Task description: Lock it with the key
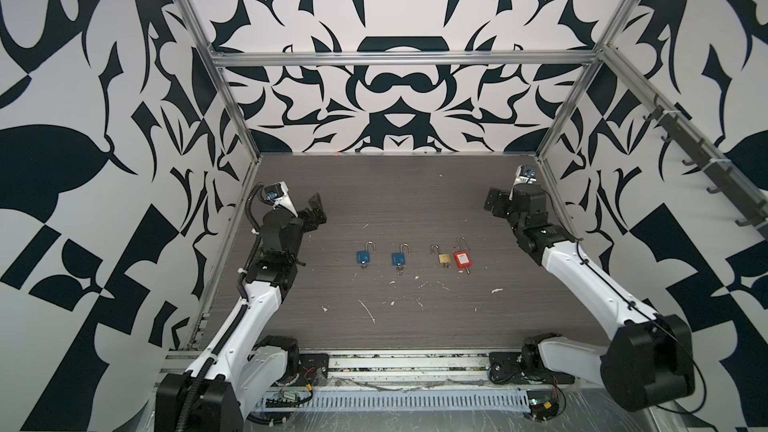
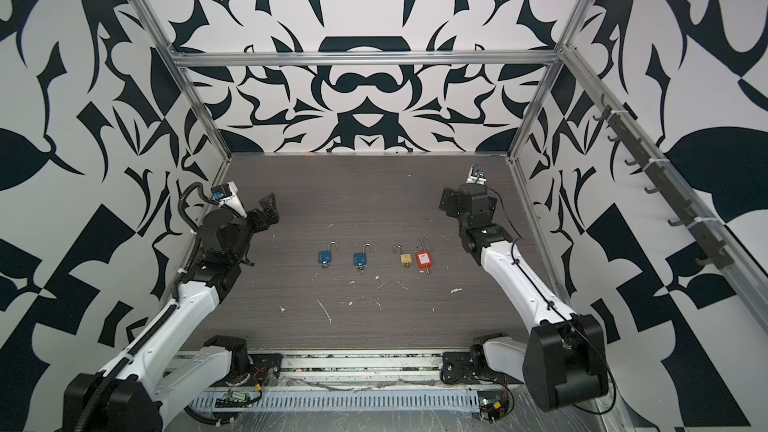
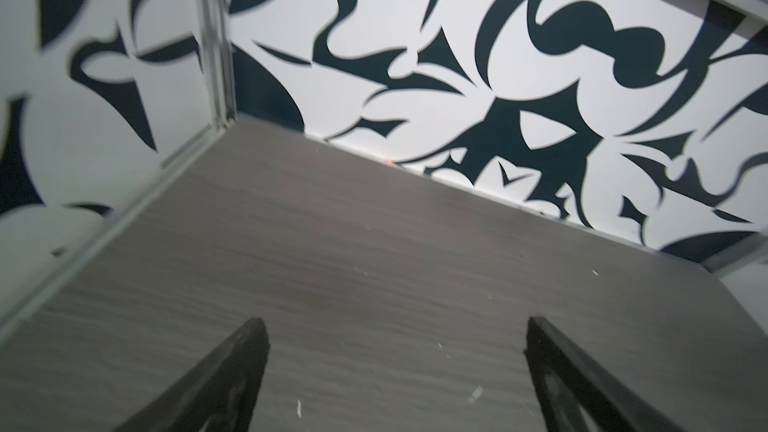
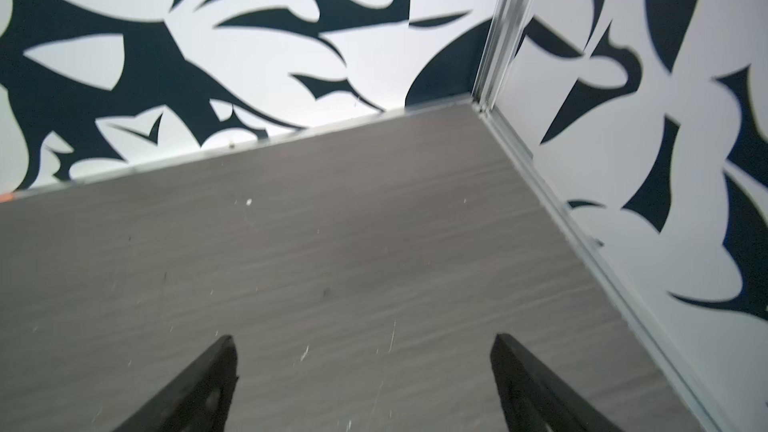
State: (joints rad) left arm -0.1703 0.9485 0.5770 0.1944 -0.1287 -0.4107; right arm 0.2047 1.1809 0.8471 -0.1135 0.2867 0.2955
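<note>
Several small padlocks lie in a row mid-table in both top views: a blue one [image 1: 363, 257] [image 2: 324, 258], a second blue one [image 1: 398, 259] [image 2: 360, 259], a brass one [image 1: 444, 258] [image 2: 406, 258] and a red one [image 1: 460, 260] [image 2: 423, 260]. Their shackles look raised. A key [image 1: 468, 271] sticks out of the red padlock's near end; the others show small keys too. My left gripper [image 1: 316, 207] [image 3: 395, 326] is open and empty, far left of the row. My right gripper [image 1: 492, 201] [image 4: 361, 340] is open and empty, back right of it. Neither wrist view shows a padlock.
The grey wood-grain table [image 1: 382, 201] carries white scuffs and flecks [image 1: 368, 310] near the front. Patterned walls and aluminium frame posts [image 1: 245, 135] close in the left, right and back sides. A rail with cable duct [image 1: 399, 401] runs along the front.
</note>
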